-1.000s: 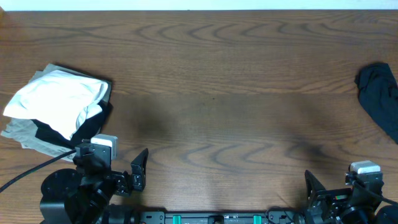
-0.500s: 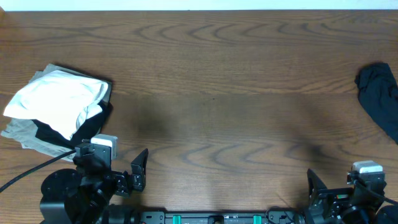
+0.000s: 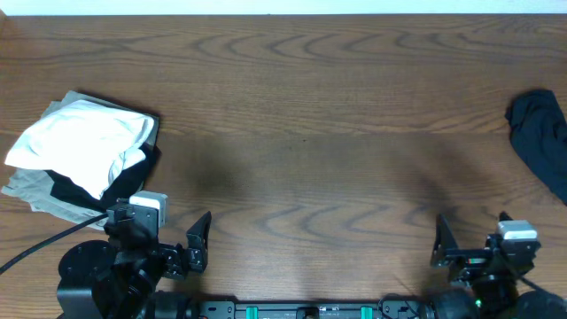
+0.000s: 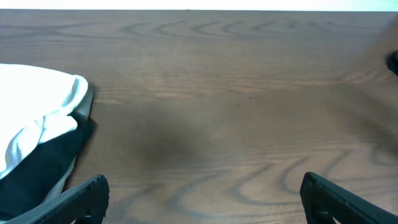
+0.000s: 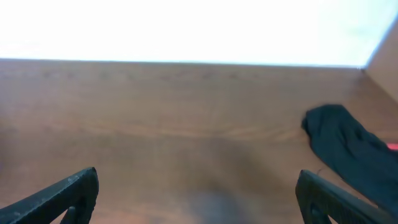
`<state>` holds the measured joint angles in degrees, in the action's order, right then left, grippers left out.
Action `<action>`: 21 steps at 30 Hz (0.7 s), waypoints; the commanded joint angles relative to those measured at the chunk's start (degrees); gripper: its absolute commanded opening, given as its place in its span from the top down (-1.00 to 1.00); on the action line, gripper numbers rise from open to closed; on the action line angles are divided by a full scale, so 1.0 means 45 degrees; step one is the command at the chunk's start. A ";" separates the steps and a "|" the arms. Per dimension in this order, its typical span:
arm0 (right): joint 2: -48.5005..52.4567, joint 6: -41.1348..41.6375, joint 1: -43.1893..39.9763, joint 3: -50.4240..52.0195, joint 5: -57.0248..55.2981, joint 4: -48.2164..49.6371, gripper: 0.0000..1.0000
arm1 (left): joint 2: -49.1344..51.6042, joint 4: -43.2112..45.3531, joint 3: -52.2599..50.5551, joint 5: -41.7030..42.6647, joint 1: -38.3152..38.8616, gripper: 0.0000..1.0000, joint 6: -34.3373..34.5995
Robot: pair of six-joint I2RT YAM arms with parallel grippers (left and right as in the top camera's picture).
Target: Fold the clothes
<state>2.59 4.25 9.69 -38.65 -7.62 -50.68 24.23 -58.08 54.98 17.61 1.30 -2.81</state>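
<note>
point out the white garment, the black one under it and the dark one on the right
white garment point(image 3: 84, 142), overhead view, middle of its top fold
black garment point(image 3: 133, 182), overhead view, the part showing below the white
dark garment point(image 3: 542, 142), overhead view, its middle

Overhead view: even, moderately bright light, sharp focus; soft dark shadow patches on table point(image 3: 292, 97) toward front. Near-glare on white garment point(image 3: 84, 142), folds faint. Left wrist view: clear, slightly soft at edges. Right wrist view: blurred throughout, background beyond table edge blown out to white; dark garment point(image 5: 348, 149) smeared, no detail.
</note>
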 commanded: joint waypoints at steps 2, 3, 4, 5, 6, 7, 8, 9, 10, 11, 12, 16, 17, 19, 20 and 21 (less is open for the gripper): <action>-0.0423 -0.0253 -0.0165 0.1399 -0.0194 0.1205 -0.99 | -0.0024 0.0005 0.0000 -0.0112 0.0029 -0.96 0.0112; -0.0495 -0.0262 -0.0160 0.1768 -0.0170 0.1685 -0.99 | -0.0024 0.0000 0.0000 -0.0112 0.0029 -0.96 0.0112; -0.0505 -0.0257 -0.0160 0.2161 -0.0170 0.2307 -0.99 | -0.0024 0.0000 0.0000 -0.0112 0.0029 -0.96 0.0112; -0.0505 -0.0262 -0.0160 0.2341 -0.0170 0.2603 -0.99 | -0.0024 0.0000 0.0000 -0.0112 0.0029 -0.96 0.0112; -0.0505 -0.0335 -0.0155 0.2788 -0.0185 0.3283 -0.99 | -0.0024 0.0005 0.0000 -0.0112 0.0029 -0.96 0.0112; -0.0505 -0.0355 -0.0151 0.3152 -0.0204 0.3832 -0.98 | -0.0024 0.0000 0.0000 -0.0112 0.0029 -0.96 0.0107; -0.0505 -0.0355 -0.0155 0.3599 -0.0267 0.4512 -0.99 | -0.0024 0.0000 0.0000 -0.0112 0.0029 -0.96 0.0112; -0.0505 -0.0364 -0.0155 0.3949 -0.0272 0.5047 -0.98 | -0.0024 0.0005 0.0000 -0.0112 0.0029 -0.96 0.0112; -0.0510 -0.0486 -0.0155 0.4517 -0.0296 0.5931 -0.98 | -0.0024 0.0000 0.0000 -0.0112 0.0029 -0.96 0.0107; -0.0505 -0.0495 -0.0155 0.4954 -0.0306 0.6645 -0.98 | -0.0024 0.0000 0.0000 -0.0112 0.0029 -0.96 0.0112; -0.0510 -0.0510 -0.0165 0.5527 -0.0321 0.7601 -0.99 | -0.0024 0.0000 0.0000 -0.0112 0.0029 -0.96 0.0112; -0.0510 -0.0549 -0.0170 0.7344 -0.0306 1.0588 -0.98 | -0.0024 0.0000 0.0000 -0.0112 0.0029 -0.96 0.0107; -0.0510 -0.0544 -0.0165 0.7718 -0.0306 1.1162 -0.98 | -0.0024 0.0000 0.0000 -0.0112 0.0029 -0.96 0.0112; -0.0510 -0.0539 -0.0170 0.8573 -0.0301 1.2182 -0.98 | -0.0024 0.0005 0.0000 -0.0112 0.0029 -0.96 0.0112; -0.0515 -0.0544 -0.0175 0.8529 -0.0272 1.1710 -0.98 | -0.0024 0.0000 0.0000 -0.0112 0.0029 -0.96 0.0112; -0.0515 -0.0539 -0.0180 0.8519 -0.0209 1.1244 -0.99 | -0.0024 0.0000 0.0000 -0.0112 0.0029 -0.96 0.0112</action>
<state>0.60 2.52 9.65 -1.48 -8.56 1.32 24.23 -58.11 54.96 17.61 1.30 -2.81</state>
